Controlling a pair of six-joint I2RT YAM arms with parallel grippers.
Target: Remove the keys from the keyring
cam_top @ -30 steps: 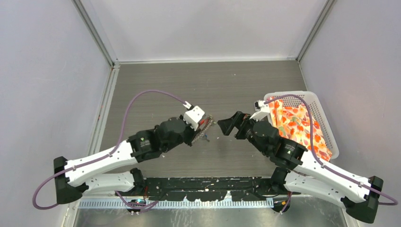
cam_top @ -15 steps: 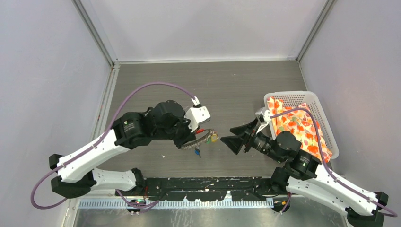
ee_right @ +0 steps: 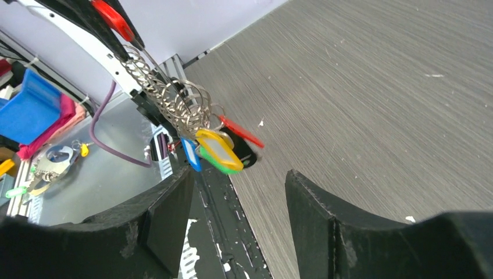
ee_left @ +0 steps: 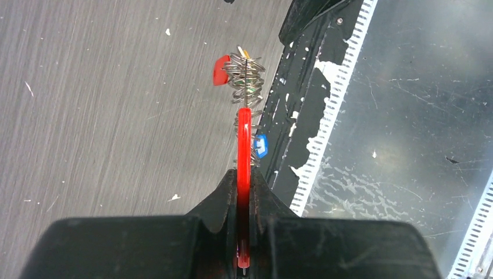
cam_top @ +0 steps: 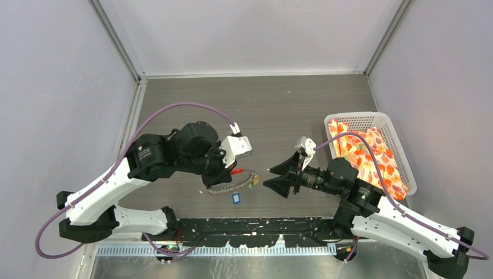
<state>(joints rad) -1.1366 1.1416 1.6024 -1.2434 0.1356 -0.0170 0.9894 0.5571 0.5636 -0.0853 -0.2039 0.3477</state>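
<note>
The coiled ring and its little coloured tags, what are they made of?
The coiled ring looks like bare steel wire: grey, shiny, glinting loops. Its red section seems plastic-coated, smooth and glossy. The tags look like moulded plastic: bright, glossy, rounded edges.

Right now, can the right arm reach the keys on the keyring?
Probably yes: the keys dangle just ahead of its open fingers, nothing between, and the left fingers hold the keyring.

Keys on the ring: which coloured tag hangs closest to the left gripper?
The blue-tagged key. It hangs just past the left gripper, while the red-tagged key and the rest bunch at the far end of the keyring.
</note>
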